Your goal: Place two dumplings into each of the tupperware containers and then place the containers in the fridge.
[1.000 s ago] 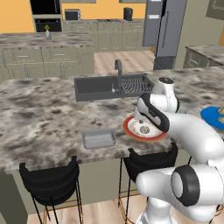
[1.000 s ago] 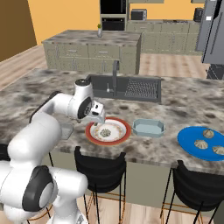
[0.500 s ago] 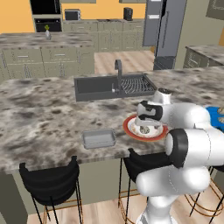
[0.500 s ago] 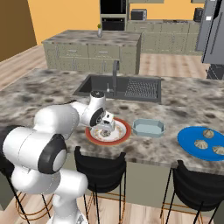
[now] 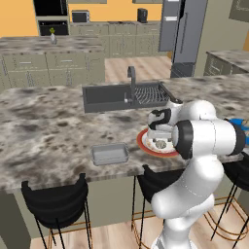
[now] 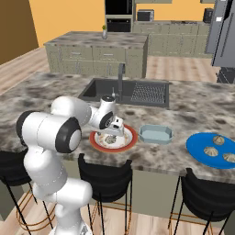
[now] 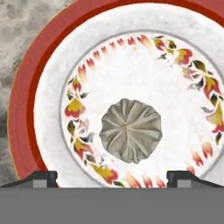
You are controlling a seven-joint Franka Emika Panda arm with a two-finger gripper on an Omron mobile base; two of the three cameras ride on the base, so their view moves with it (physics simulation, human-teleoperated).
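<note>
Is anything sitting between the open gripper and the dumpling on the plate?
Nothing visible. In the hand view the dumpling lies bare on the red-rimmed plate, between the two fingertips of the open gripper, with no other item over or beside it.

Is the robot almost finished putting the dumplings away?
No, it has barely begun. The tupperware container looks empty, and three dumplings sit on the blue plate. Right now the open hand hangs over one dumpling on the red-rimmed plate, not holding it. Filling both containers and the trip to the fridge remain.
</note>
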